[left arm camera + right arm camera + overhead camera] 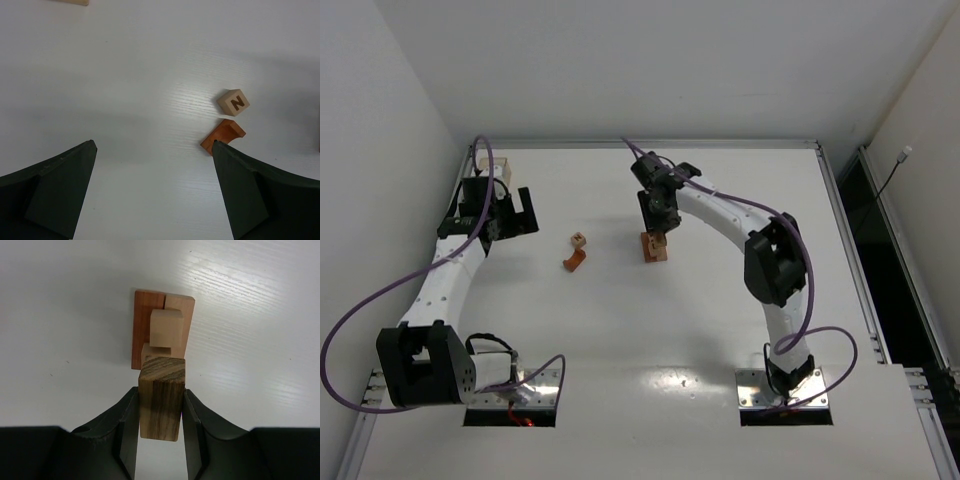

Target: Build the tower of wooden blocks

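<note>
While the right gripper is clamped on a dark-grained block, its 2 fingers press the block's left and right faces and the block stands upright between them. The held block hangs just over the near end of the partial tower and hides part of it in the right wrist view.

The partial tower sits near the middle of the white counter. Its base is 2 flat bars laid side by side and touching, 1 reddish-brown on the left and 1 light tan on the right. Pale tan blocks are stacked on that base. How many cannot be told, since the held block covers the lower 1. In the top view the right gripper and wrist overlap the far side of the tower.

The left gripper has its fingers spread wide apart and holds nothing; it hovers over bare counter at the left side. To its right lie 2 loose pieces, well apart from the tower:
- a tan cube marked N
- a reddish-brown arch piece, just beside the cube, not touching it, with 1 corner hidden behind the left gripper's finger

A pale piece is cut off by the top edge of the left wrist view.
</note>
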